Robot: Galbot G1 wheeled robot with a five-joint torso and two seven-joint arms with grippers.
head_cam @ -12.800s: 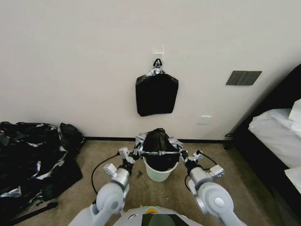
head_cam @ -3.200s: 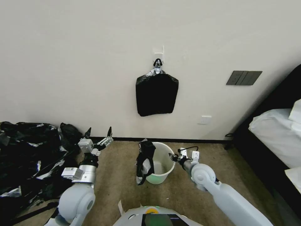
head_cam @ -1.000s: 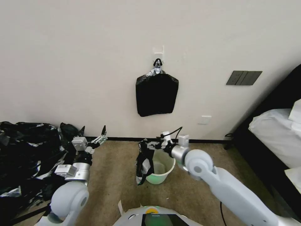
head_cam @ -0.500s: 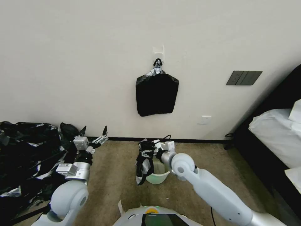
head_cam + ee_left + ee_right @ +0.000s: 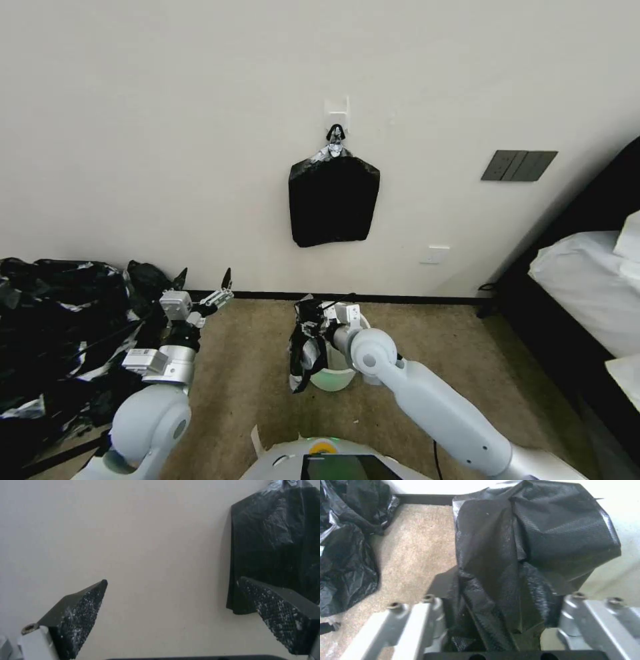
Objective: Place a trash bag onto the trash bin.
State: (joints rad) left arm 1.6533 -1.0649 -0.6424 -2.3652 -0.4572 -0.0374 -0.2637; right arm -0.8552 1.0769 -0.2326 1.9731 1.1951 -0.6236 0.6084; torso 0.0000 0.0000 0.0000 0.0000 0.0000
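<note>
1. The right claw point(image 5: 312, 319) reaches across the trash bin point(image 5: 333, 381) to its left rim; in the right wrist view its silver fingers point(image 5: 420, 620) stand on either side of the trash bag point(image 5: 520, 555), with the black film bunched between them, and it is still closing on the bag.
2. The trash bag point(image 5: 305, 347) is thin, glossy black plastic, wrinkled and folded, with pale grey sheen on its creases. It hangs draped over the bin's left rim, mostly down the outside wall.
3. The trash bin is a small round white bucket standing on the carpet point(image 5: 253, 373) near the wall.
4. The left claw point(image 5: 203, 279) is raised to the left, well apart from the bin, its dark fingertips point(image 5: 83, 610) spread wide and holding nothing.
5. Beyond it, a flat stack of black bags point(image 5: 333, 200) hangs from a wall hook, and a heap of black plastic point(image 5: 60, 333) lies on the floor at the far left.
6. Compared with half a second ago, the right claw has moved slightly further left onto the bag; the bag, the bin and the left claw have stayed put.
</note>
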